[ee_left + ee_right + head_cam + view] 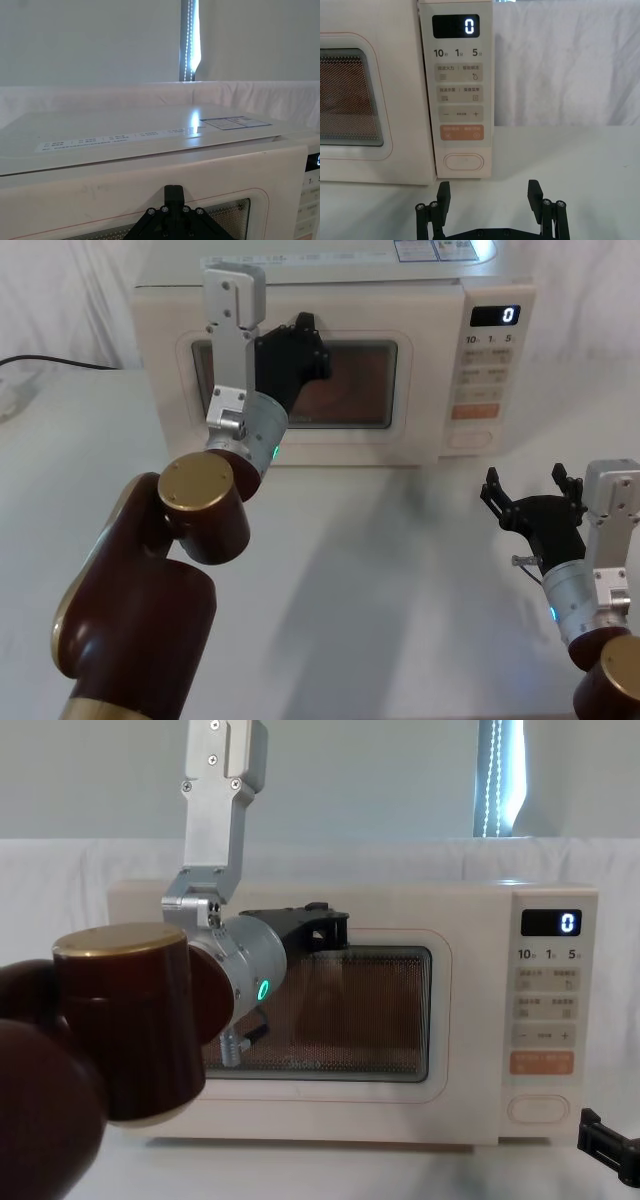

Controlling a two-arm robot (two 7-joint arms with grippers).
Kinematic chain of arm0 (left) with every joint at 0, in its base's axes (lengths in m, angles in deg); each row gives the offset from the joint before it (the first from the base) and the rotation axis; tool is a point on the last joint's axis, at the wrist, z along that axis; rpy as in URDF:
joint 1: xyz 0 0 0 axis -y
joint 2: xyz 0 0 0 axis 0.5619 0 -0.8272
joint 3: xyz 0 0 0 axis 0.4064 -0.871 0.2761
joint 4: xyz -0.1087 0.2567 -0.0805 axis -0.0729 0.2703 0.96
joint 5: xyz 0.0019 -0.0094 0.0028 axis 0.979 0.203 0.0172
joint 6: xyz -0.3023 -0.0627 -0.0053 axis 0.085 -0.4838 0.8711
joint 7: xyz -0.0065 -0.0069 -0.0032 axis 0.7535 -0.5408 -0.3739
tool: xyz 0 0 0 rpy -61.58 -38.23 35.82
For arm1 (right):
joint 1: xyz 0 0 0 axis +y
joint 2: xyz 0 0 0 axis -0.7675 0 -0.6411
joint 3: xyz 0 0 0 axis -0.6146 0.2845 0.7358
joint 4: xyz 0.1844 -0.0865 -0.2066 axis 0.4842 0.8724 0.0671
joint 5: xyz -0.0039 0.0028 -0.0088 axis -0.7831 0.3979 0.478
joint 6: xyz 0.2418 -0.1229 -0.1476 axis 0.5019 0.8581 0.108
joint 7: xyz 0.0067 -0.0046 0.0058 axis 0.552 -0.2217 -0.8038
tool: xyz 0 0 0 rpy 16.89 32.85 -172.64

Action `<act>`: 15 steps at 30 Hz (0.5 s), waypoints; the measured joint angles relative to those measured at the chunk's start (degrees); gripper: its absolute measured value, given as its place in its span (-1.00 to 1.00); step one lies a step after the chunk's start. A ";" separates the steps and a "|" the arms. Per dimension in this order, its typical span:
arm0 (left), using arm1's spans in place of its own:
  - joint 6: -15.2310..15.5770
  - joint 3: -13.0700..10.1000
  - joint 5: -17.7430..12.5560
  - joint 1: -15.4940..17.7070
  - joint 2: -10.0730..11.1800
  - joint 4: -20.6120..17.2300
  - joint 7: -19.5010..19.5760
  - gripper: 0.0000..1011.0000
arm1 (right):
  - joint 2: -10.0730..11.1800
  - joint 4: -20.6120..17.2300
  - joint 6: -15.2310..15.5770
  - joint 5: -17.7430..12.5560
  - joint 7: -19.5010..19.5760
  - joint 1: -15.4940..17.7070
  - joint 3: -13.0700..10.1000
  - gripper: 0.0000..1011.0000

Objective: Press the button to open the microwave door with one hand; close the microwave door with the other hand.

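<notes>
Left gripper (308, 340) against microwave door (300, 380); shut.

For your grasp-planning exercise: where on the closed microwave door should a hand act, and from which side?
The door is flush, with no handle visible to grip. Better to press the pill-shaped button straight from the front; the open right hand already faces it.
</notes>
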 joint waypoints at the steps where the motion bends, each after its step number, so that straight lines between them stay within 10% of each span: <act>1: -0.02 0.02 -0.07 0.05 -0.06 0.08 -0.02 -1.00 | 0.00 0.00 0.00 0.00 0.00 0.00 0.00 0.98; 15: -0.01 0.26 -0.71 0.56 -0.85 0.95 0.00 -1.00 | 0.00 0.00 0.00 0.00 0.00 0.00 0.00 0.98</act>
